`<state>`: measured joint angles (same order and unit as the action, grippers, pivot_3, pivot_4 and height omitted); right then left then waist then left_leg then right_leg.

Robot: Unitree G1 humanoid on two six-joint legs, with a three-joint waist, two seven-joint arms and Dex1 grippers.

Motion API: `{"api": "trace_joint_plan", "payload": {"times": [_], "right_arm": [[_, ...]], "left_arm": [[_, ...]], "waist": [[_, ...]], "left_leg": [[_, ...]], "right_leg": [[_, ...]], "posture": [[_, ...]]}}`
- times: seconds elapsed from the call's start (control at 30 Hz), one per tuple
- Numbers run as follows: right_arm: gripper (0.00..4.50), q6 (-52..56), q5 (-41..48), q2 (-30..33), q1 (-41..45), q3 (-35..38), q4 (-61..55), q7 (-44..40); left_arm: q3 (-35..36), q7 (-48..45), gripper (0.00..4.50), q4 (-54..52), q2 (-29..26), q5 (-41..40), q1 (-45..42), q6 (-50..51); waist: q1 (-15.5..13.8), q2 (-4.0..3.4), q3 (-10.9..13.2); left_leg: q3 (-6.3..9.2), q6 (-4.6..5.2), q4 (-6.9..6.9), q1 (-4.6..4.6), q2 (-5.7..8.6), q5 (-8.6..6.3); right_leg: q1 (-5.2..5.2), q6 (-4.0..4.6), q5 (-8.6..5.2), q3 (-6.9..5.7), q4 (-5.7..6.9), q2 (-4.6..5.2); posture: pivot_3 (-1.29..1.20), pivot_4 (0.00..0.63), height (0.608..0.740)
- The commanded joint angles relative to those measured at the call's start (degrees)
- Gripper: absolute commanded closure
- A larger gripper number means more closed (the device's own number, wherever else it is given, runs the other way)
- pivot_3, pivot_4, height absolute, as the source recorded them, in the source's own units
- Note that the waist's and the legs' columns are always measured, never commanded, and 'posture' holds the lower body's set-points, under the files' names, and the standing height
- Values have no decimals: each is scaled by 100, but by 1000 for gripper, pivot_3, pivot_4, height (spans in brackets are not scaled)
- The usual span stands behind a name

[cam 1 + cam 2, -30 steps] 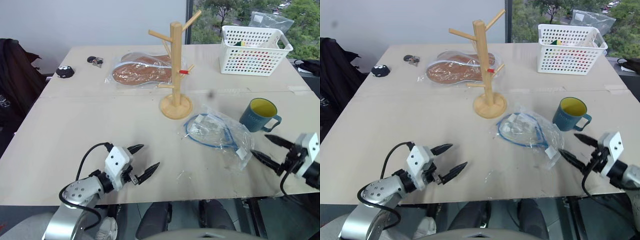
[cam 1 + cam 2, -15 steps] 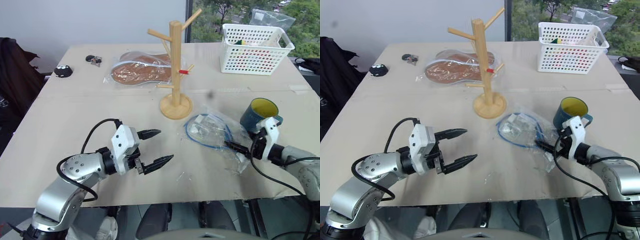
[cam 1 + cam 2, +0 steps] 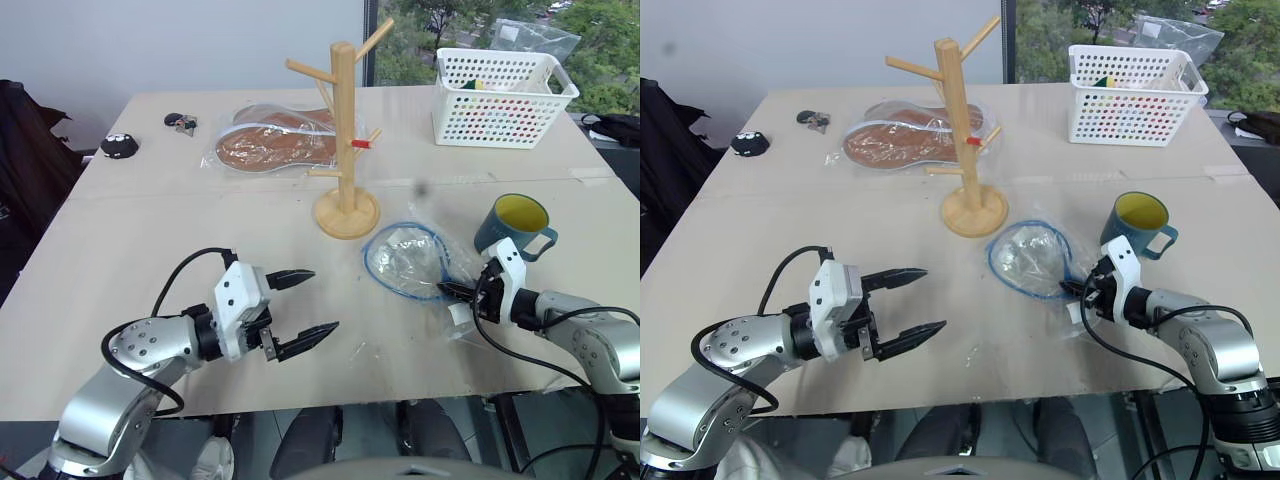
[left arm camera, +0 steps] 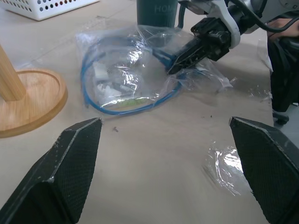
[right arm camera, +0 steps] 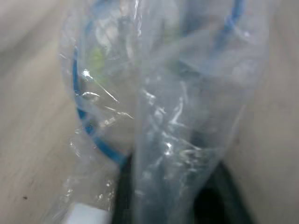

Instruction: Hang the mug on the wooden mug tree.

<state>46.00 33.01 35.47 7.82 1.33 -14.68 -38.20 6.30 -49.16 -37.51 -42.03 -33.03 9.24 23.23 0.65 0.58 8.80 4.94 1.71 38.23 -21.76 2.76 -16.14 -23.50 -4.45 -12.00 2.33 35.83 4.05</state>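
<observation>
The right gripper (image 3: 447, 290) fingers are closed on the clear bag (image 3: 415, 262) of blue cable, beside the mug (image 3: 514, 227). The left gripper (image 3: 311, 302) fingers are spread wide and empty above the bench (image 3: 150, 240). The wooden mug tree (image 3: 343, 140) is left bare.

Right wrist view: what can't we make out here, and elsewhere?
- Right wrist view: the clear plastic bag with the blue cable covers the lens; the right claw's fingertips are hidden behind it.
- Left wrist view: the mug is cut off by the frame edge; its lettering is partly readable.
- Head views: contents of the white basket sit behind its wall; the small dark items are too small to identify.
</observation>
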Motion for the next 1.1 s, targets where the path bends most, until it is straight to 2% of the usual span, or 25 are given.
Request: {"api": "trace_joint_plan", "payload": {"times": [0.03,0.23,0.4,0.57,0.77,0.9,1.03,1.1], "right_arm": [[4449,-9,-72,68,-60,18,18,-82],[4449,-60,149,176,-17,136,-295,-471],[4449,457,1018,384,232,649,-988,-653],[4449,1058,1897,869,362,1365,-1521,-600],[4449,1881,3403,2051,189,3226,-1780,-614],[4449,2367,3885,2733,-304,4433,-1692,-939],[4449,2612,3480,3195,-1072,5401,-1520,-1505],[4449,2510,2982,3364,-1440,5788,-1236,-1810]], "left_arm": [[80,-87,0,3,20,32,40,-204],[224,-133,0,9,223,-466,-155,-164],[419,160,0,-162,421,-1373,-714,181],[205,415,0,-137,468,-1818,-1596,531],[-341,596,0,243,823,-1973,-2869,891],[-652,564,0,525,1080,-1955,-3385,1043],[-973,473,0,712,1312,-1778,-3651,1077],[-1135,541,0,775,1400,-1628,-3777,1120]], "waist": [[-1,0,0],[-5,-1,1],[-5,-4,6],[-32,0,13],[-127,1,22],[-144,4,23],[-146,10,27],[-142,12,28]], "left_leg": [[0,0,0,0,0,0],[1,0,1,-1,0,0],[4,0,1,-4,0,0],[4,1,4,-5,3,0],[14,2,8,-16,11,0],[12,2,7,-16,9,0],[4,3,9,-18,8,0],[-3,3,11,-16,8,0]], "right_leg": [[0,0,0,0,0,0],[0,0,0,-1,0,0],[-2,-1,0,-3,0,2],[-1,-2,1,-3,0,2],[0,-2,1,-15,-3,5],[0,-1,1,-18,-3,0],[1,-2,1,-15,-3,1],[1,-2,1,-9,-3,0]], "posture": [[0,150,740],[0,150,740],[0,150,740],[0,150,740],[0,150,740],[0,150,740],[0,150,740],[0,150,740]]}}
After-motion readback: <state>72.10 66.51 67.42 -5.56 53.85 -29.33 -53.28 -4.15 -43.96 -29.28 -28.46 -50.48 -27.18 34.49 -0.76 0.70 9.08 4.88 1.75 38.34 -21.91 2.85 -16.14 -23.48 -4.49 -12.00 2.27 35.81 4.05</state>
